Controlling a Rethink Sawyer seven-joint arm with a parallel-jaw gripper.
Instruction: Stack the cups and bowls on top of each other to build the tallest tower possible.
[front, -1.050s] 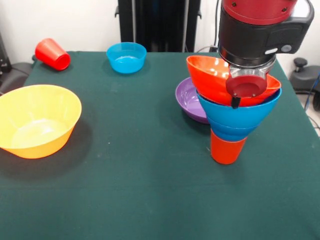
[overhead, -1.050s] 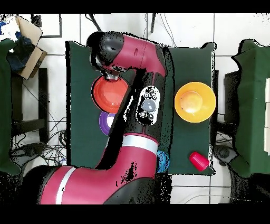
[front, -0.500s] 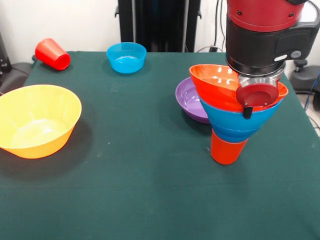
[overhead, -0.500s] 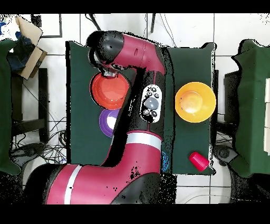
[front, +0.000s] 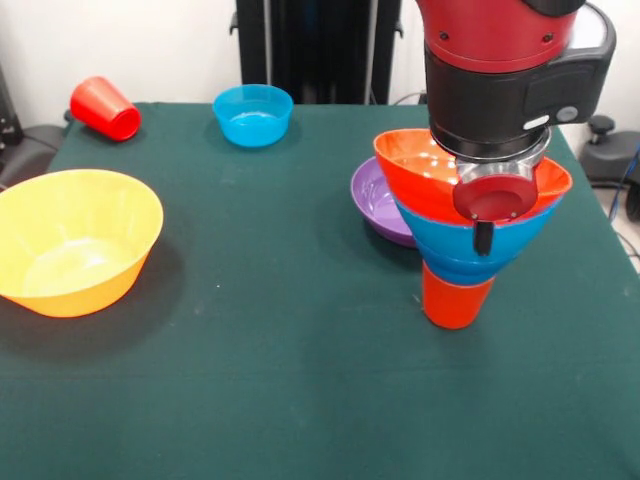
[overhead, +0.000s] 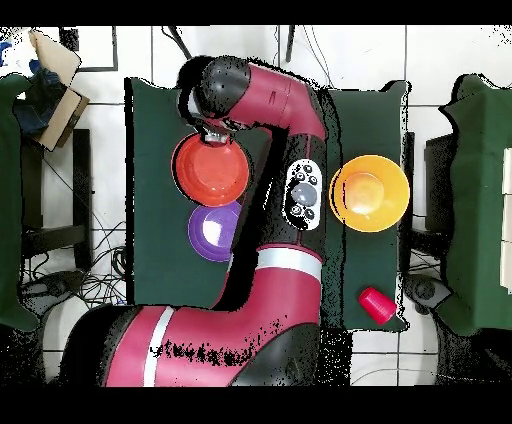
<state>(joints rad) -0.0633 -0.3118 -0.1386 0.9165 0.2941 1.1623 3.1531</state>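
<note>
Gripper (front: 484, 232), its grip state impossible to tell, hangs at the near rim of the orange-red bowl (front: 420, 165) topping the tower (front: 455, 255), purple bowl (front: 378, 200) just behind.

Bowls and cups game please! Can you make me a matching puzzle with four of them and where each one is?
Things:
1. red cup
2. orange-red bowl
3. orange cup
4. purple bowl

Places:
A. at the bottom of the tower
B. lying on its side at a table corner
C. at the top of the tower, under the gripper
D. on the cloth right behind the tower

Right pairs: 1-B, 2-C, 3-A, 4-D
</note>
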